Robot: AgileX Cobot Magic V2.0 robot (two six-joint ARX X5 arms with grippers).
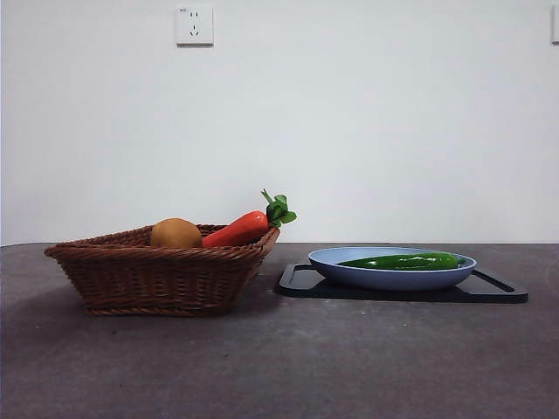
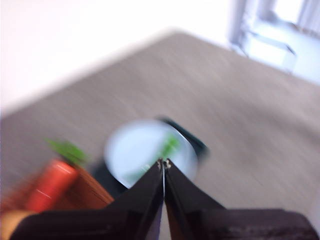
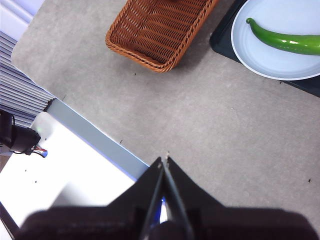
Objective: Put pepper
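Pepper (image 1: 409, 261), lower right of the front frame on the blue plate (image 1: 349, 271), looks light, stiff, slick; grip mid-body. Left gripper (image 2: 163, 163) and right gripper (image 3: 164, 160) are both clenched, empty.

white wall (image 1: 349, 122), wall socket (image 1: 194, 25), grey table (image 1: 288, 367)

So the pepper (image 1: 406, 261) is lying flat in the plate (image 1: 349, 272), plate sits on a tray (image 1: 502, 289), tray's on the bench (image 1: 279, 367). Basket (image 1: 157, 279) is right beside the tray, with the carrot (image 1: 238, 230) leaning on its rim toward the plate and a round fruit (image 1: 175, 233) next to it. Left hand (image 2: 164, 163) is up high, back from the plate; right hand (image 3: 163, 161) is well away from everything, over the bare bench.
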